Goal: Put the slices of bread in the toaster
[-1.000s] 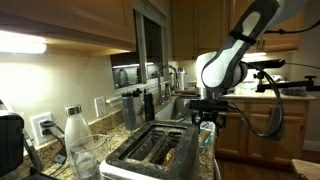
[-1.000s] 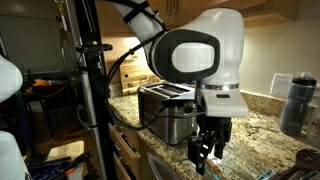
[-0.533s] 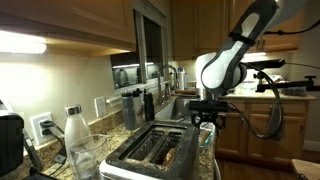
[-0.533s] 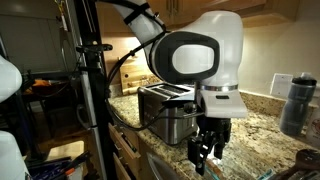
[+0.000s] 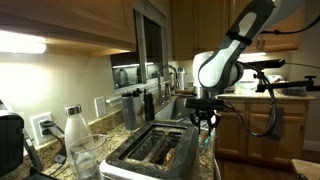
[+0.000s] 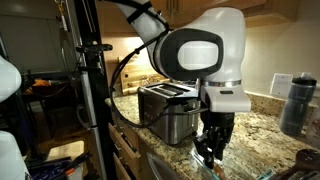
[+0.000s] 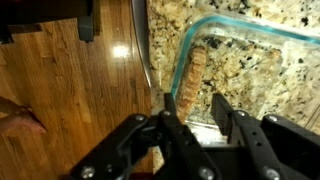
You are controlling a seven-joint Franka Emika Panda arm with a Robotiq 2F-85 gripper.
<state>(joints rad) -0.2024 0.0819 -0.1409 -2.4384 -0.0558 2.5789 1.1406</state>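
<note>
In the wrist view a tan slice of bread (image 7: 190, 68) stands on edge in a clear glass container (image 7: 252, 31) on the speckled granite counter. My gripper (image 7: 196, 112) is closing just above it, with the slice's near end by the left finger. The silver toaster (image 5: 150, 152) stands in front in an exterior view, and something tan shows in one of its slots (image 5: 171, 155). It also shows behind the arm (image 6: 165, 108). In both exterior views the gripper (image 5: 205, 123) (image 6: 211, 152) hangs low over the counter beside the toaster.
A clear glass bottle with a silver cap (image 5: 75, 135) stands by the toaster. A dark bottle (image 6: 297, 100) is on the counter at the far side. A black stand (image 6: 88, 80) rises by the counter edge. The wooden floor (image 7: 70, 90) lies past that edge.
The gripper has moved a little sideways over the counter and the glass container. It is closing. The toaster and the bottles have not moved.
</note>
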